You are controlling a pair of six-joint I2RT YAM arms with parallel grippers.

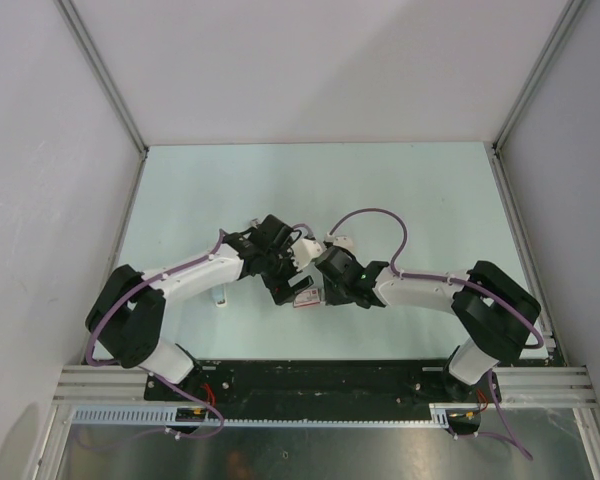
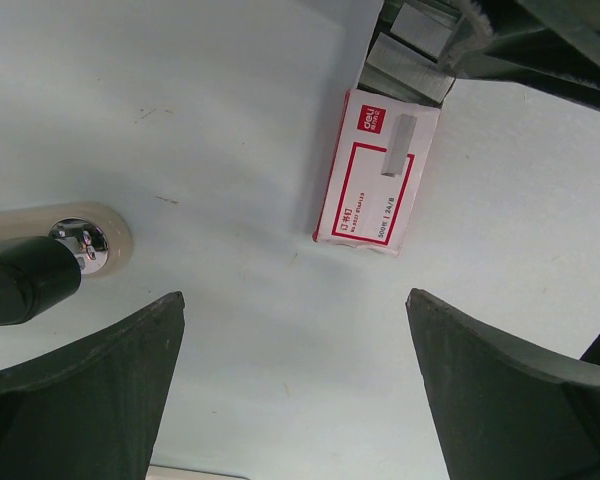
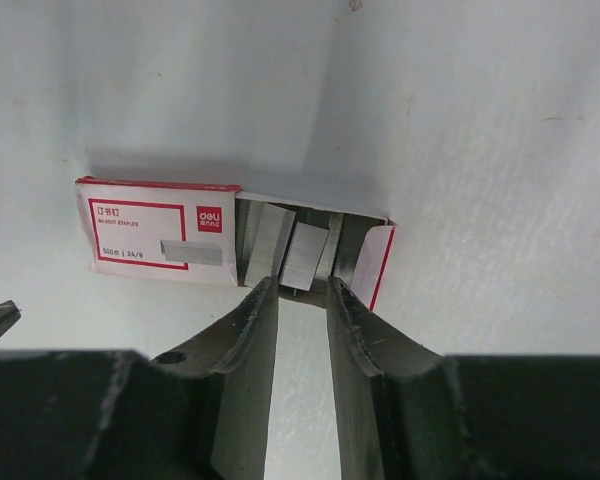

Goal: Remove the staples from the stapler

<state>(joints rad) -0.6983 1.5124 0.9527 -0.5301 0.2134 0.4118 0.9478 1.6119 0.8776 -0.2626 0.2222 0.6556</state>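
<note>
Mid-frame, staple box tray is out and the staples sit inside; unloading looks unstarted. Right gripper narrowly parted at strips, grip unclear. Left gripper spread, empty.

A robot lab test cell: plain white panel walls, aluminium frame rails, pale table.

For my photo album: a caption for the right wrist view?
Right gripper poised at open staple box, staples showing.
</note>
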